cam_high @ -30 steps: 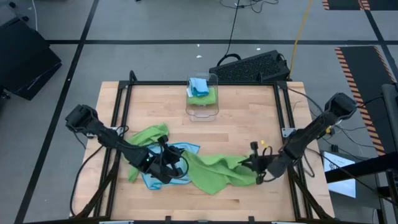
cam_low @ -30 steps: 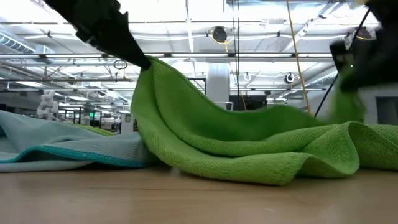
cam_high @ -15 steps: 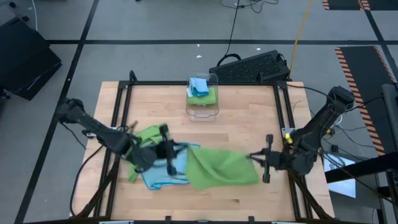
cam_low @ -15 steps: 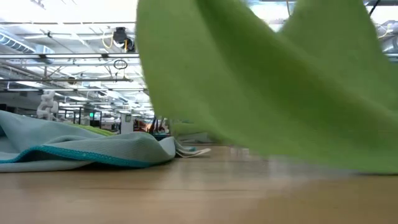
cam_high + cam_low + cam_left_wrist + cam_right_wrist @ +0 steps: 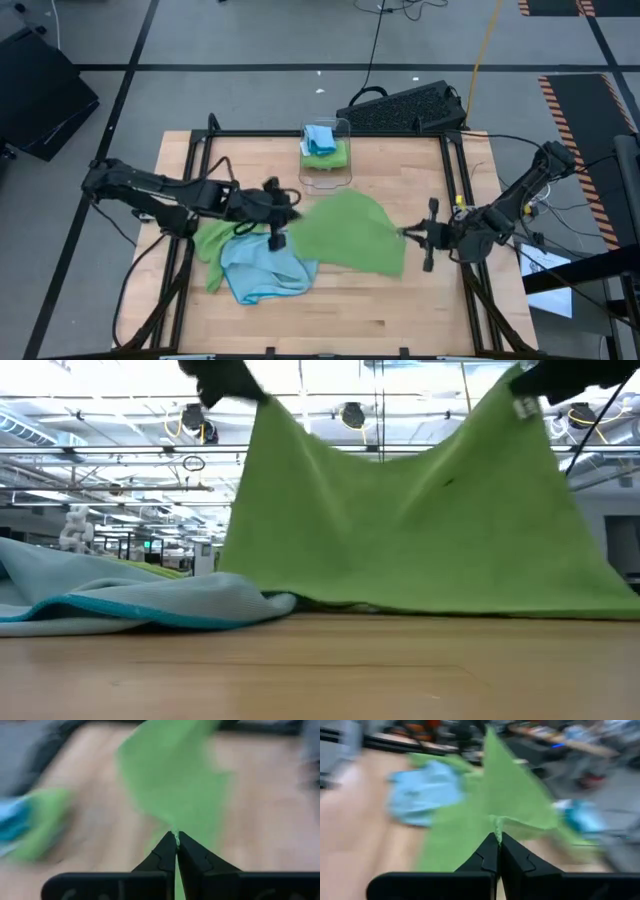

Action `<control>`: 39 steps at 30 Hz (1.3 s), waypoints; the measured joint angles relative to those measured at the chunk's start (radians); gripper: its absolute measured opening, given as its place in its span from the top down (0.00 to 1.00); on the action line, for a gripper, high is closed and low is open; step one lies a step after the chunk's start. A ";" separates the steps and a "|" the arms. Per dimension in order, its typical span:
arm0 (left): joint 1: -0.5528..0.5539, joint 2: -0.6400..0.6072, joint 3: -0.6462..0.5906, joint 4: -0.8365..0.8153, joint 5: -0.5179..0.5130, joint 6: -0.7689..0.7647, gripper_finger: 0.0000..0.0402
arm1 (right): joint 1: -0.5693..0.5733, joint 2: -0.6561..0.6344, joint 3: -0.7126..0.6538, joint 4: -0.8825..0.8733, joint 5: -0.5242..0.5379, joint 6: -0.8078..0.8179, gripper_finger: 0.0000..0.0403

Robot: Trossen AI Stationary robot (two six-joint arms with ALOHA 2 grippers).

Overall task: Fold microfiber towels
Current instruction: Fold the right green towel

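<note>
A: Where is the green towel (image 5: pixel 350 232)?

B: Mid-bench, lifted and stretched between both arms. The low view shows it hanging like a sheet, its bottom edge resting on the wood.

A: State of the left tool (image 5: pixel 277 217)?

B: Pinched tight on one upper corner of the green towel; the left wrist view shows the fingers (image 5: pixel 165 856) together with green cloth nipped at the tips.

A: And the right tool (image 5: pixel 410 234)?

B: Same, clamped on the opposite corner. The right wrist view has a fold of green caught between the closed fingers (image 5: pixel 509 854).

A: What else is on the bench (image 5: pixel 400 165)?

B: A light blue towel (image 5: pixel 262 270) lies crumpled toward the near left, just below the left tool. Another green towel (image 5: pixel 213 243) lies bunched on the left against it, part of it under the blue one. At the far edge, a clear bin (image 5: pixel 326 155) holds green and blue cloth.

A: Anything in the way?

B: The stretched towel's left edge sits close to the blue towel; whether they overlap I cannot tell. A black bag or case lies on the floor beyond the bench, well apart.
</note>
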 joint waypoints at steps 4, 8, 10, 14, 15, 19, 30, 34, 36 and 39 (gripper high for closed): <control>-0.062 -0.005 0.003 0.202 0.138 0.073 0.99 | 0.023 -0.014 0.033 -0.034 -0.087 0.076 1.00; -0.107 -0.053 0.005 0.338 0.136 0.088 0.98 | 0.052 0.004 0.123 -0.136 -0.089 0.132 1.00; -0.114 -0.078 0.005 0.358 0.118 0.080 0.98 | 0.057 0.014 0.192 -0.203 -0.101 0.168 1.00; -0.084 -0.120 0.005 0.281 0.071 0.032 0.99 | 0.050 0.034 0.320 -0.363 -0.142 0.282 1.00; -0.070 -0.127 0.005 0.247 0.068 0.015 0.99 | 0.046 0.037 0.343 -0.407 -0.146 0.315 1.00; -0.023 -0.137 0.005 0.083 0.131 -0.112 0.97 | 0.018 0.030 0.396 -0.536 -0.278 0.501 1.00; -0.102 -0.119 0.004 0.101 0.375 -0.233 0.98 | 0.007 0.056 0.383 -0.476 -0.740 0.807 1.00; -0.054 -0.148 0.005 0.078 0.345 -0.232 0.99 | -0.024 0.041 0.455 -0.550 -0.737 0.806 1.00; -0.010 -0.162 0.008 0.035 0.331 -0.207 0.98 | -0.035 0.033 0.500 -0.656 -0.708 0.798 1.00; 0.073 -0.159 0.008 -0.069 0.267 -0.127 0.99 | -0.050 0.001 0.534 -0.818 -0.619 0.774 1.00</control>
